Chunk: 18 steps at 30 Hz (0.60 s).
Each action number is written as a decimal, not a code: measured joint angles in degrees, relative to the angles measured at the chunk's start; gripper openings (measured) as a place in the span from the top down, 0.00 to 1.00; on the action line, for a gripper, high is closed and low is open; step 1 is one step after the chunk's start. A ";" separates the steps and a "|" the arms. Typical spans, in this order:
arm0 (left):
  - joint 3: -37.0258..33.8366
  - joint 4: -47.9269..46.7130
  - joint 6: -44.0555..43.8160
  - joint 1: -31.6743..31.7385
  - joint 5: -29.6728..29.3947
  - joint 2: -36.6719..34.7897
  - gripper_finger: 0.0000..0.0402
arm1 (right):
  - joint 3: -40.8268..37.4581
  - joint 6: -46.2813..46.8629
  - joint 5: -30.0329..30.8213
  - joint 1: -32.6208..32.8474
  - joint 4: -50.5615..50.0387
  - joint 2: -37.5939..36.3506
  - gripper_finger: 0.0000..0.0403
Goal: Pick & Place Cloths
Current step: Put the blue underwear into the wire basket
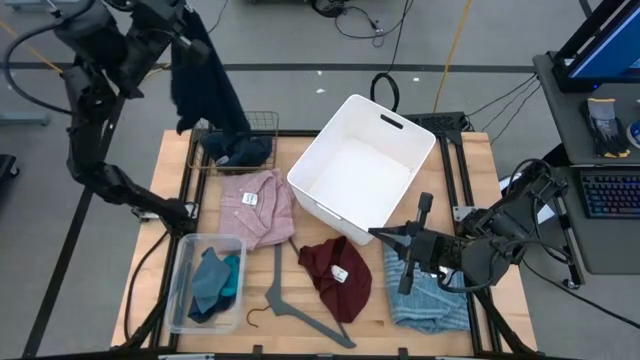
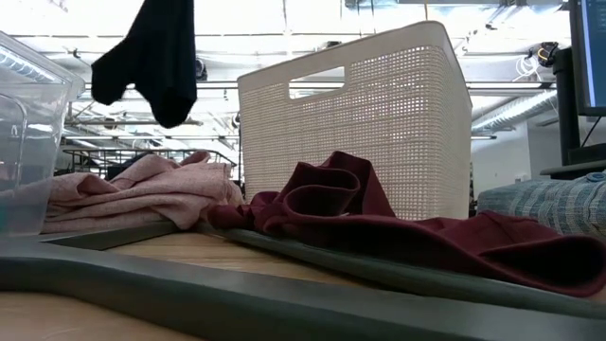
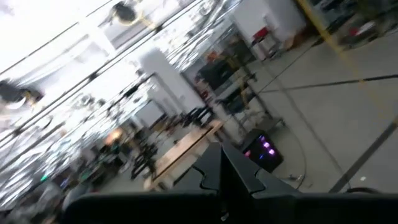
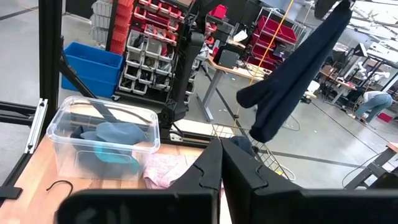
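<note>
Your left end effector [image 1: 178, 40] is raised high over the tabletop's [image 1: 400, 320] far left corner, pressed together on a navy cloth [image 1: 205, 85] that hangs free in the air above a wire basket [image 1: 262, 122]. In the low view that cloth [image 2: 151, 57] dangles well above everything else; the right wrist view shows it [image 4: 298, 68] too. More dark cloth [image 1: 240, 150] lies in the basket.

Your right end effector [image 1: 385, 237] is held well up at the near right, pressed together and holding nothing, its tips just beside the white bin's [image 1: 330, 150] near corner. Under that arm you have the blue cloth [image 1: 430, 298] on the tabletop.

The pink cloth [image 1: 258, 205] lies crumpled left of the bin, touching it, with a white tag showing. The maroon cloth [image 1: 338, 275] lies near the front, between pink and blue, also tagged. A grey hanger [image 1: 290, 305] lies flat beside it, one arm under the maroon. The clear tub [image 1: 185, 290] at the near left holds teal cloth [image 1: 215, 280].
</note>
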 joint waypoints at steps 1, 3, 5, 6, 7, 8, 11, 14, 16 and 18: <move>0.00 0.00 -0.44 0.00 -1.54 0.24 1.00 | 0.00 0.01 0.00 0.00 -0.08 0.00 1.00; 0.00 0.09 -1.76 0.00 -6.26 0.88 1.00 | 0.00 0.01 0.00 0.00 -0.26 0.00 1.00; 0.00 0.08 -3.50 0.00 -13.13 1.94 1.00 | 0.00 0.01 0.00 0.00 -0.33 0.00 1.00; -0.02 0.05 -4.26 0.00 -16.85 2.47 1.00 | 0.00 0.01 0.00 0.00 -0.36 0.00 1.00; -0.02 0.02 -4.85 0.00 -20.47 3.09 1.00 | 0.00 0.01 0.01 0.00 -0.42 0.00 1.00; -0.02 0.02 -5.18 0.00 -23.88 3.75 1.00 | 0.00 0.01 0.02 0.00 -0.49 0.00 1.00; -0.02 0.02 -5.33 0.00 -33.08 5.61 1.00 | 0.00 0.01 0.04 0.00 -0.49 -0.01 1.00; -0.02 0.04 -4.24 0.00 -39.20 7.42 1.00 | 0.00 0.01 0.07 0.00 -0.49 0.00 1.00; -0.02 0.04 -3.16 0.00 -39.86 8.55 1.00 | 0.00 0.01 0.07 -0.01 -0.51 0.00 1.00; -0.03 0.00 -2.69 -0.19 -39.63 9.50 1.00 | 0.00 0.01 0.08 -0.01 -0.51 0.00 1.00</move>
